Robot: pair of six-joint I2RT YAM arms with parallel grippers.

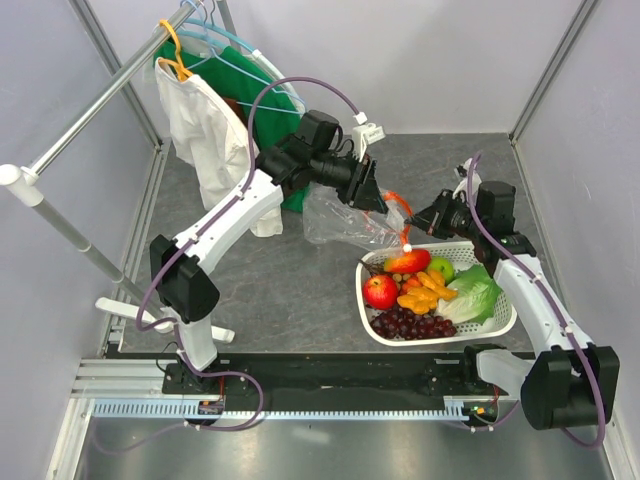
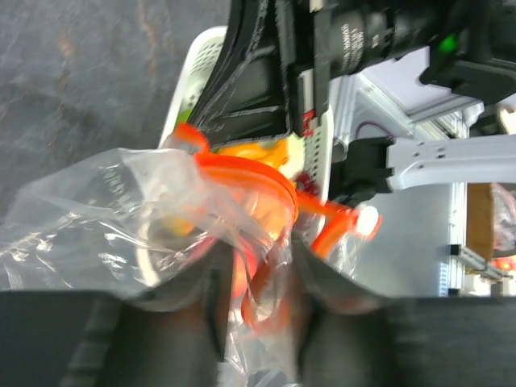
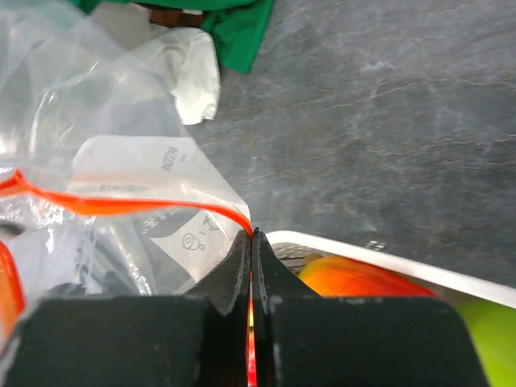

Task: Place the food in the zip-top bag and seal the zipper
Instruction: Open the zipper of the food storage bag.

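Observation:
The clear zip-top bag (image 1: 335, 222) hangs between both grippers above the grey table, empty as far as I can see. Its orange-red zipper (image 1: 399, 206) loops open. My left gripper (image 1: 372, 200) stands partly open, with bunched bag plastic (image 2: 97, 210) and zipper strip (image 2: 258, 173) lying in the gap between its fingers (image 2: 205, 302). My right gripper (image 1: 418, 222) is shut on the zipper's end (image 3: 121, 203). The food sits in the white basket (image 1: 500, 325): red apple (image 1: 380, 291), mango (image 1: 408, 262), green apple (image 1: 440, 268), grapes (image 1: 410, 325), orange pieces (image 1: 422, 293), lettuce (image 1: 475, 295).
A clothes rail (image 1: 100, 110) at the back left carries hangers with a white garment (image 1: 210, 130) and a green one (image 1: 265, 110) close behind the left arm. The basket rim (image 3: 403, 262) lies directly under the right gripper. Walls enclose the table on three sides.

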